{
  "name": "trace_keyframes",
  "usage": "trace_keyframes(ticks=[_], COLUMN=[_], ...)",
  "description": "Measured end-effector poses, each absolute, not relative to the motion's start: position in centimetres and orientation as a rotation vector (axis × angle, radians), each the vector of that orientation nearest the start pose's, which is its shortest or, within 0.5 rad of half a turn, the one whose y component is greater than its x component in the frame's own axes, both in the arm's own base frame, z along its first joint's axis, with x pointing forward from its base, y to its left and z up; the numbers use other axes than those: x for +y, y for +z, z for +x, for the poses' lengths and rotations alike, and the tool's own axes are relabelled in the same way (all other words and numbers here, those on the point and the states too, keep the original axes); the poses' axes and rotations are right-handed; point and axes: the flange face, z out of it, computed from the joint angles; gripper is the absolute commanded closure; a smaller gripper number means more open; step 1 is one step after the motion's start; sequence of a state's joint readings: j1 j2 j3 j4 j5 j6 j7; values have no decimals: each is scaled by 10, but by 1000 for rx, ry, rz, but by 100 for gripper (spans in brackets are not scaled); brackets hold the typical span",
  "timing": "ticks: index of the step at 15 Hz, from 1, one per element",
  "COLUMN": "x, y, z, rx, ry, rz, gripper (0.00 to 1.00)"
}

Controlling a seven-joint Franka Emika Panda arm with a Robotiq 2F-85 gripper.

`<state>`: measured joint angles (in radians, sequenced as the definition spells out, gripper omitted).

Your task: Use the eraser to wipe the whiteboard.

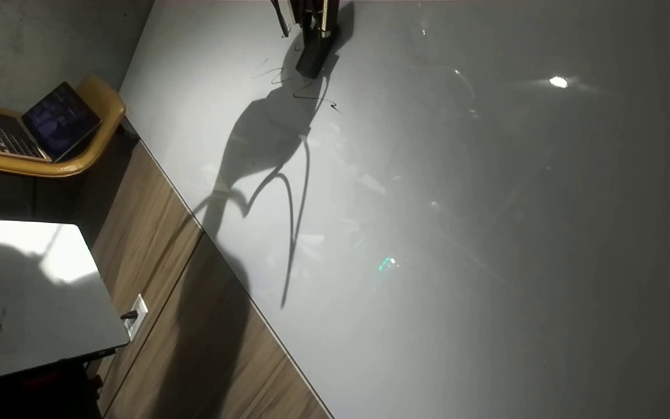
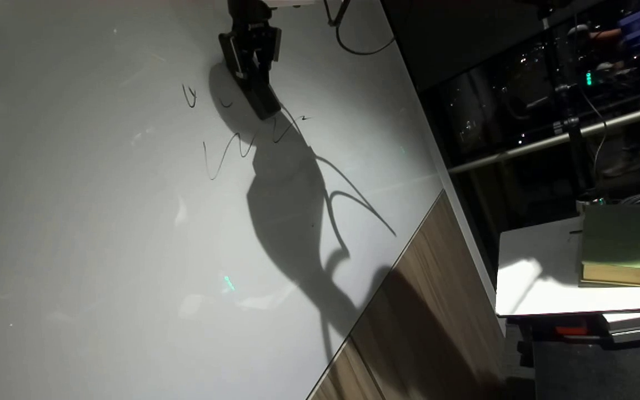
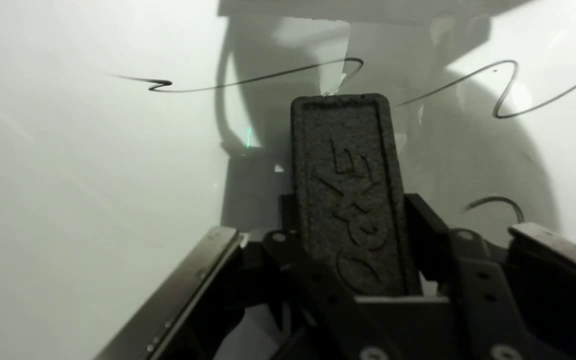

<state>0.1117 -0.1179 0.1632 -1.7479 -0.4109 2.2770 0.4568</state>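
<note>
Whiteboard (image 1: 486,203): a huge pale, glossy sheet, taking up most of both exterior views; one hard white glare (image 1: 559,82) sits on it, and a tiny green glint (image 1: 388,263).
Wood-grain panel (image 1: 137,201): brown, running along one edge of the whiteboard, with a straight seam where they meet.
Shadow (image 2: 284,205): long and bulging, thrown across the whiteboard and on over the wood-grain panel.
Pale slab (image 1: 50,308): flat, a bright patch of light on it.
Yellow chair (image 1: 105,107): well apart from the arm, off to one side.
Laptop (image 1: 61,119): resting on that chair, lid up, screen dim.
Green book (image 2: 625,233): lying on the pale slab.
Gripper (image 3: 353,222): drawn in part way, its fingers (image 3: 428,240) pressed to both long sides of the eraser (image 3: 348,175), so it has hold of it.
Eraser: dark grey, oblong, lettering on the face I can see; it juts past the fingers, over the whiteboard. Whether it touches the surface, I can't tell.
Wall socket (image 1: 140,308): white plate, dark plug (image 1: 129,315) in it.
Pen strokes (image 3: 183,91): thin dark squiggles on the whiteboard, some just beside the eraser's far end.
</note>
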Motion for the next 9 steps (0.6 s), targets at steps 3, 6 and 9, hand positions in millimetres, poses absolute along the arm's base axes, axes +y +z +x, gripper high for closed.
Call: trace_keyframes(ticks=[3,6,9], x=[180,223,255], y=[676,664,657], z=[547,545,546], rx=[-28,-96,-147], ry=[-1192,-1197,-1199], rz=[-3057,-3026,-3008], gripper=[71,71,71])
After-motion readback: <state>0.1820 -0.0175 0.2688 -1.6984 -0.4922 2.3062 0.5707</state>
